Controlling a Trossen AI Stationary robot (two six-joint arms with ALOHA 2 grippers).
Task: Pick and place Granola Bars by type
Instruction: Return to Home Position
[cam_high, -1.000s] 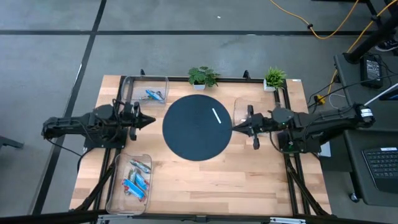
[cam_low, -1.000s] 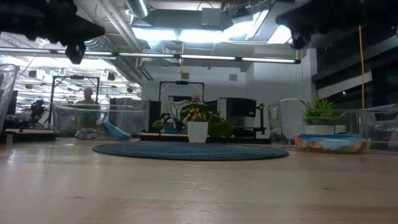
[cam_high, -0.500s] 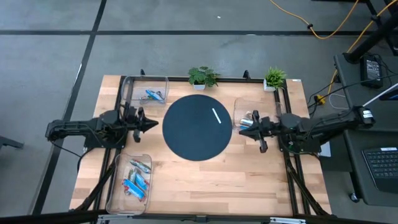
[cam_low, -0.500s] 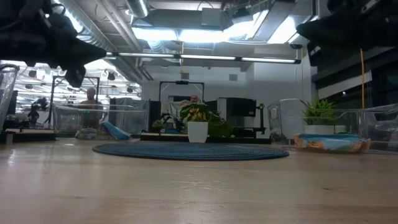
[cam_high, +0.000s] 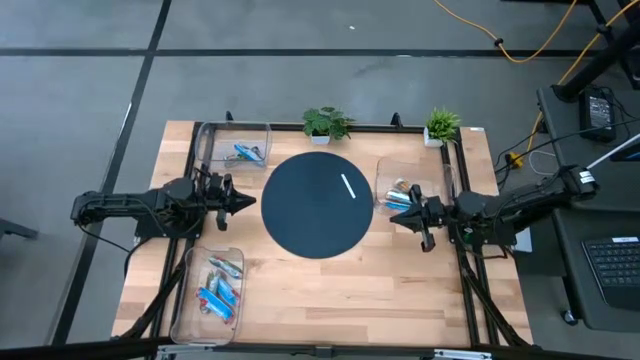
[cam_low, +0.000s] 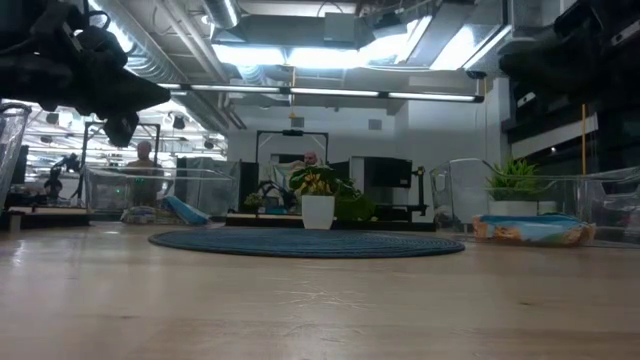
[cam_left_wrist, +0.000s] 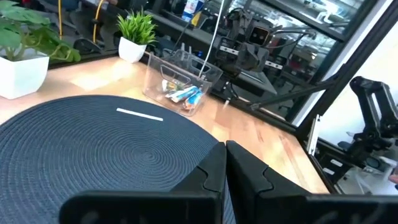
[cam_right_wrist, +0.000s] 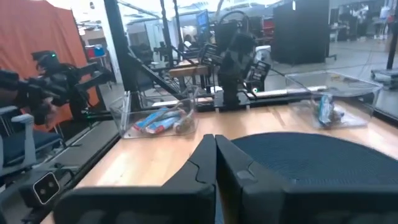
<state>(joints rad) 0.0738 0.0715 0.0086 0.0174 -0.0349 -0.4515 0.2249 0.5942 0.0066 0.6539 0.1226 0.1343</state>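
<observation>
left hand (cam_high: 246, 201), right hand (cam_high: 399, 216) closed, Granola Bars (cam_high: 217, 291) indistinct

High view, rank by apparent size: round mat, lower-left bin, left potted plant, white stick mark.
1. round mat
2. lower-left bin
3. left potted plant
4. white stick mark
Overhead camera, so nearness barely matters.

Between the black left gripper (cam_high: 250, 201) and black right gripper (cam_high: 398, 216) a dark blue mat (cam_high: 315, 215) is seen, woven in concentric rings (one white mark (cam_high: 348, 186) on it). Mostly shiny blue bars (cam_high: 218, 285) are seen near the left gripper.
</observation>
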